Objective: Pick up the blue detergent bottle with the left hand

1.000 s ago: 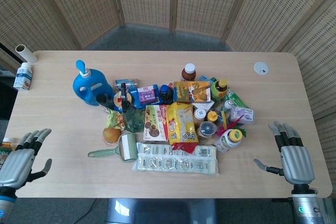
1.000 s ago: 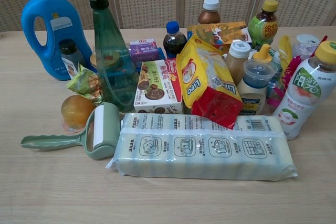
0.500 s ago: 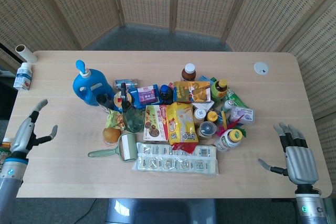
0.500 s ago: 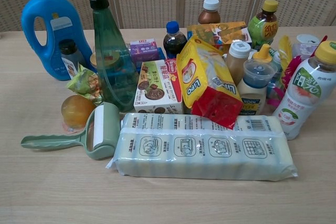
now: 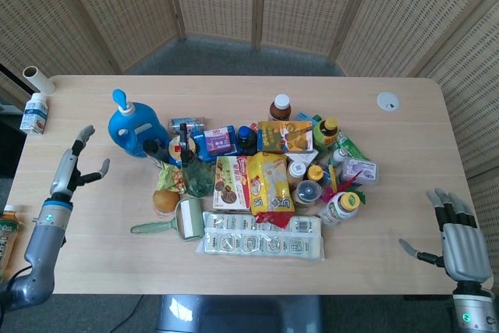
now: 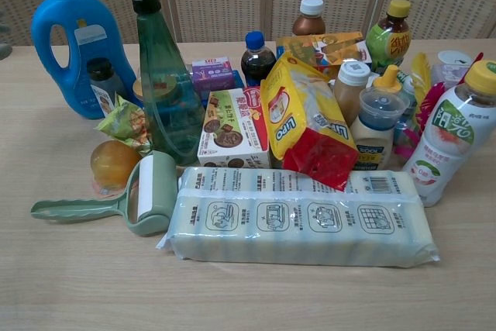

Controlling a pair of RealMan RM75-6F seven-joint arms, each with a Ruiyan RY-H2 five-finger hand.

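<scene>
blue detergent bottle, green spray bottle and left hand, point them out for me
blue detergent bottle (image 6: 77, 56), chest view, on the front of its blue body
green spray bottle (image 6: 164, 91), chest view, on its translucent green body
left hand (image 5: 74, 168), head view, on the palm below the fingers

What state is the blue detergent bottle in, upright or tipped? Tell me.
Upright. The blue detergent bottle stands on its base on the table, its white pump top pointing straight up in the chest view.
</scene>
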